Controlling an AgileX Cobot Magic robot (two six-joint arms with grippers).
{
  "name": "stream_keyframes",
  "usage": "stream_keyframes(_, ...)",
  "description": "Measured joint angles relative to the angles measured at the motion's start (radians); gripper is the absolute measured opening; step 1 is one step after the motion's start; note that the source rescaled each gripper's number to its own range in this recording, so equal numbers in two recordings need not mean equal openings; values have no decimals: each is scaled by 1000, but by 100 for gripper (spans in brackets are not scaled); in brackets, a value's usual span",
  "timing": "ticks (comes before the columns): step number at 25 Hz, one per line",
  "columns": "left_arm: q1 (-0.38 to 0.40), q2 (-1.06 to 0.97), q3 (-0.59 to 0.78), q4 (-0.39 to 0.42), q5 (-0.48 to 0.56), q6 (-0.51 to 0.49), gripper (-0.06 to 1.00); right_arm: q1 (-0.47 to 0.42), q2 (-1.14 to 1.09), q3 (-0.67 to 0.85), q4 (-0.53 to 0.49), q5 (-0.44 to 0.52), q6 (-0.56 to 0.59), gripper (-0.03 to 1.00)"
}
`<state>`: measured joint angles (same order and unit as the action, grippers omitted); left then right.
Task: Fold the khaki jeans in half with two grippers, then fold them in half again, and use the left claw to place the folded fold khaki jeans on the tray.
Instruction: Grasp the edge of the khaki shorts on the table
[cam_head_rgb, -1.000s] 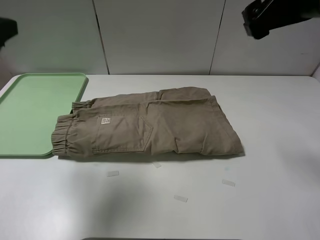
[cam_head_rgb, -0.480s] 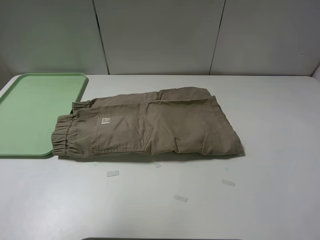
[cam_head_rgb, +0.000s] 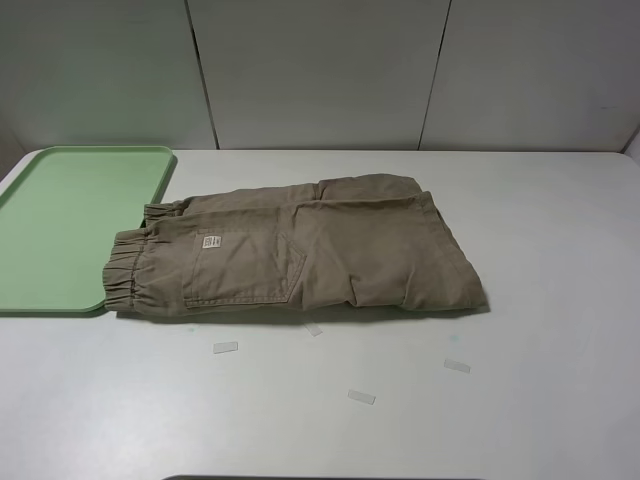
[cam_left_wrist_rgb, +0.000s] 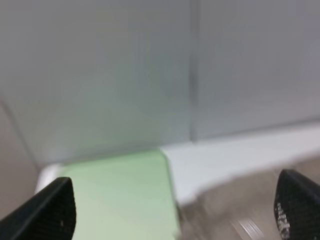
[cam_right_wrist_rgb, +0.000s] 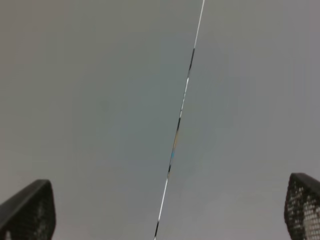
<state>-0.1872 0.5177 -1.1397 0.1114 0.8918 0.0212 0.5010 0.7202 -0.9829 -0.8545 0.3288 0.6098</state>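
Jeans (cam_head_rgb: 300, 250), khaki, one pair; folding stage.

Left claw (cam_left_wrist_rgb: 176, 212): fingers spread wide with nothing between them. It is raised off the table and out of the high view. Its camera takes in a tray corner and a blurred strip of cloth.

Right gripper (cam_right_wrist_rgb: 165, 212): spread just as wide, empty, facing the wall.

Position of jeans: flat at mid-table (cam_head_rgb: 430, 420), waistband against the tray's near right corner, hems toward the right. Whether the waistband overlaps the rim cannot be told.

Step, as judged: the stacked layers suggest the first fold is made and the second is due.

Method advised: each gripper takes one corner of the hem end, pinching every layer. Both lift together and level, carry the end over to the waistband, and lay the edges flush without dragging the lower layer.

Tray (cam_head_rgb: 60, 220): pale green, at the table's left; nothing lies within its rim.

Sundries: small clear strips (cam_head_rgb: 226, 348) on the table in front of the jeans.
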Motion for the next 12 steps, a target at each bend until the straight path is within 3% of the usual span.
stream_keyframes(3, -1, -1, -20, -55, 108, 25, 83, 0, -31, 0, 155, 60, -190, 100)
stream_keyframes(6, -36, -15, -22, -60, 180, 33, 83, 3, -69, 0, 227, 109, -306, 100)
stream_keyframes(12, -110, -151, 95, -50, 265, 28, 83, 15, -148, 0, 247, 191, -350, 100)
